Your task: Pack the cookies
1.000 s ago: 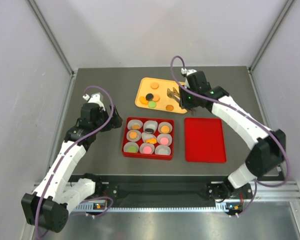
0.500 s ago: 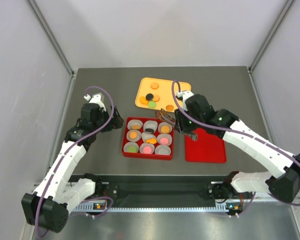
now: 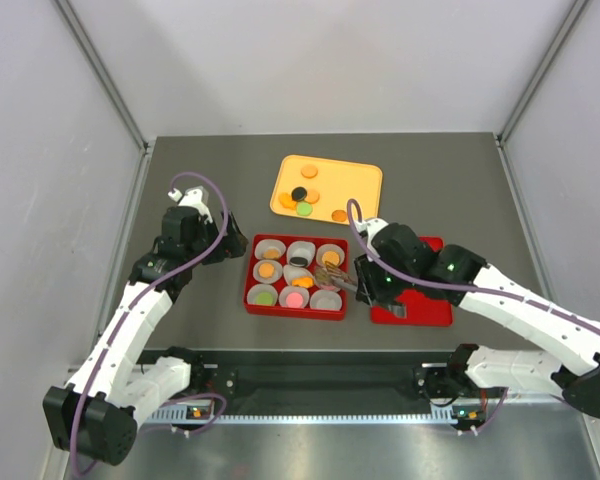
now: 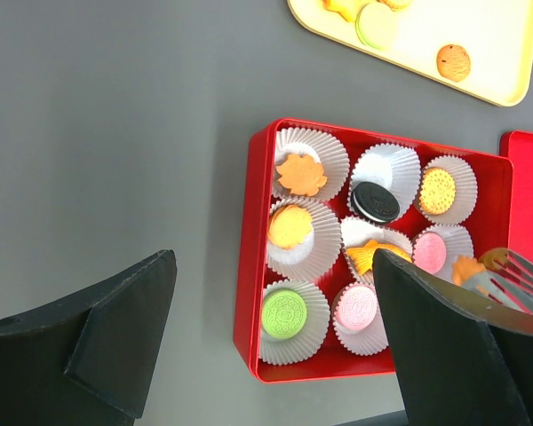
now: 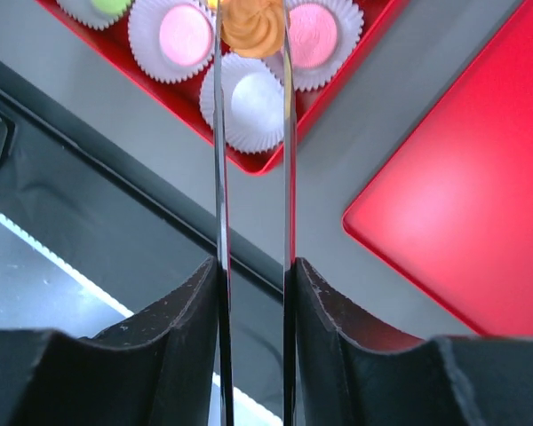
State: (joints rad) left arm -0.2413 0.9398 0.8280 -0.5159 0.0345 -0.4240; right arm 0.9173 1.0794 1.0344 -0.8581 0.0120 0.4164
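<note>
right claw [image 3: 335, 279]: closed on one orange cookie [image 5: 253, 27], which is pinched between the two long thin metal blades on its fingers. the cookie hangs over the red box [image 4: 254, 266], at about the 4 o'clock part of its grid in the top view. in the right wrist view it lies between two pink cookies, with an empty cup [image 5: 249, 105] just beside it. whether it touches a cup cannot be told.

left claw [image 4: 274, 257]: open, fingers spread wide, nothing between them. in the top view it hangs above the table [image 3: 200, 170] at 9 o'clock of the box, apart from it.

red box: holds nine white paper cups [image 4: 313, 151] in a three-by-three grid. eight cups show a cookie in the left wrist view:
- a leaf-shaped orange one [image 4: 300, 175]
- a black one [image 4: 376, 201]
- a dotted yellow-orange one [image 4: 438, 189]
- a plain orange one [image 4: 289, 226]
- a star-like orange one [image 4: 373, 257]
- a pink one [image 4: 429, 251]
- a green one [image 4: 284, 312]
- a second pink one [image 4: 357, 308]

yellow tray [image 3: 355, 185]: at 12 o'clock of the box, near it but not touching. loose cookies [image 3: 309, 171] remain on it, among them a black disc [image 3: 299, 194], a green disc [image 3: 304, 209] and an orange one near the tray's 5 o'clock edge [image 3: 339, 215].

red lid [image 5: 462, 204]: flat on the table at 3 o'clock of the box, just beside it, partly covered by the right arm in the top view.
</note>
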